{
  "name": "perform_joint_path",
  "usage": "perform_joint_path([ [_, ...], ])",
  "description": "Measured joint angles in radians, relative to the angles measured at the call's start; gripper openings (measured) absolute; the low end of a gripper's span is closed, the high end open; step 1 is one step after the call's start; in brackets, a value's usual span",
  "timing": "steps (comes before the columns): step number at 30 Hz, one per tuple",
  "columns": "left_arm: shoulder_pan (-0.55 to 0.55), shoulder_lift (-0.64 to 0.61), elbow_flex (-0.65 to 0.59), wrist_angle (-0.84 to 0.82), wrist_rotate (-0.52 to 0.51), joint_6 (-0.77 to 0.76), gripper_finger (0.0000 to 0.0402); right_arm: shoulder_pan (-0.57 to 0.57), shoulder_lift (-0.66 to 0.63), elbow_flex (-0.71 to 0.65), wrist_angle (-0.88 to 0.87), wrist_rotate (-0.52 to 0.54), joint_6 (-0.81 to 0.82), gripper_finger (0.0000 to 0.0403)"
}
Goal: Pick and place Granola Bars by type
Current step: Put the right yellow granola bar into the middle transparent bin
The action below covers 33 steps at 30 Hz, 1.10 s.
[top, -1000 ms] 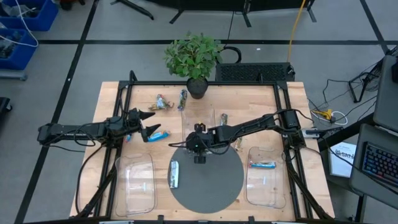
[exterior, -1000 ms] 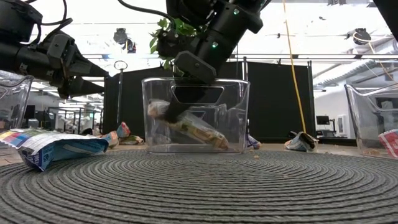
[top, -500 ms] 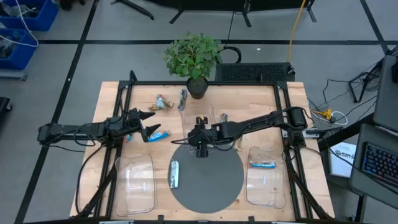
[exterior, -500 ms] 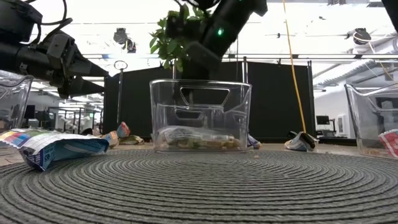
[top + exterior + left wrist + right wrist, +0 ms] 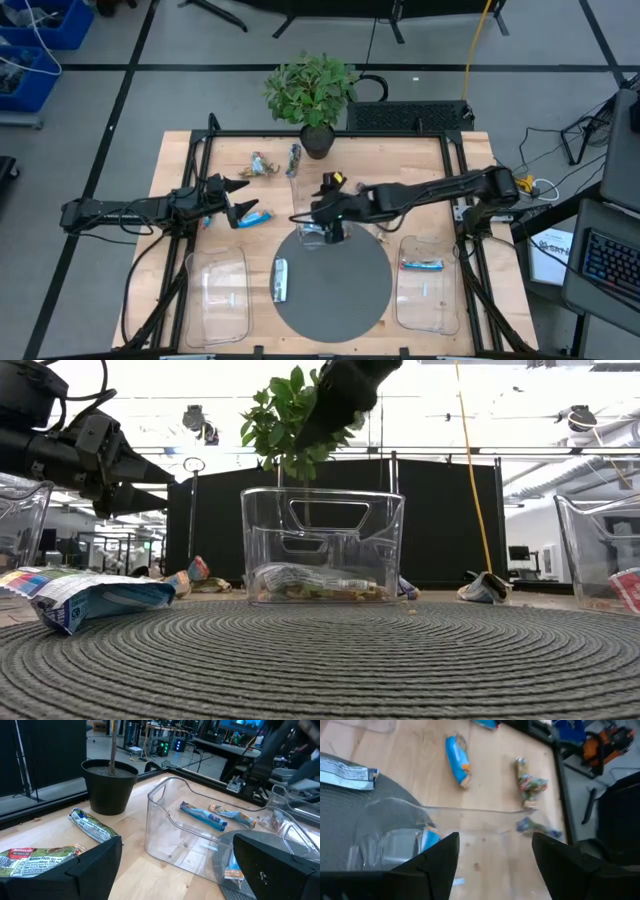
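Observation:
A brown-gold granola bar [image 5: 315, 584] lies flat on the floor of the clear middle tray [image 5: 322, 545], which stands at the round mat's far edge. My right gripper [image 5: 495, 865] hangs open above that tray [image 5: 318, 208], holding nothing. My left gripper [image 5: 175, 870] waits open at the table's left [image 5: 235, 207], next to a blue bar [image 5: 255, 216]. A silver-white bar [image 5: 280, 280] lies on the mat [image 5: 335, 300]. More bars [image 5: 262, 165] [image 5: 293, 158] lie on the wood near the plant pot. One bar [image 5: 422, 264] sits in the right tray [image 5: 428, 300].
A potted plant [image 5: 313, 95] stands at the table's far edge behind the middle tray. A clear tray [image 5: 220, 300] sits near the front left. Black frame rails [image 5: 200, 180] run along the table's sides. Two bars [image 5: 202, 815] [image 5: 232, 815] lie beyond the middle tray.
My right gripper has let go of the brown-gold bar inside the middle tray and risen up out of it, rolling a little. The bar, held tilted before, has dropped and now lies flat on the tray's floor.

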Motion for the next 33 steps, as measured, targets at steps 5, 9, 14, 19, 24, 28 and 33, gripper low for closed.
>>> perform_joint_path([
  [5, 0.000, 0.000, 0.000, 0.000, 0.000, 0.000, 0.0379, 0.000, -0.089, 0.000, -0.101, -0.001, -0.044, 0.0244],
  [9, 0.000, 0.000, 0.000, 0.000, 0.000, 0.000, 0.0379, 0.000, -0.161, 0.000, -0.192, -0.004, -0.089, 0.0245],
  [14, 0.000, 0.000, 0.000, 0.000, 0.000, 0.000, 0.0379, 0.000, -0.237, 0.000, -0.309, -0.006, -0.118, 0.0245],
  [19, 0.000, 0.000, 0.000, 0.000, 0.000, 0.000, 0.0379, 0.000, -0.301, 0.002, -0.423, -0.006, -0.146, 0.0245],
  [24, 0.000, 0.000, 0.000, 0.000, 0.000, 0.000, 0.0379, -0.003, -0.359, 0.002, -0.539, -0.005, -0.230, 0.0245],
  [28, 0.000, 0.000, 0.000, 0.000, 0.000, 0.000, 0.0379, -0.008, -0.395, 0.002, -0.610, 0.010, -0.313, 0.0245],
  [33, 0.000, 0.000, 0.000, 0.000, 0.000, 0.000, 0.0379, -0.024, -0.428, 0.002, -0.661, 0.131, -0.434, 0.0245],
])
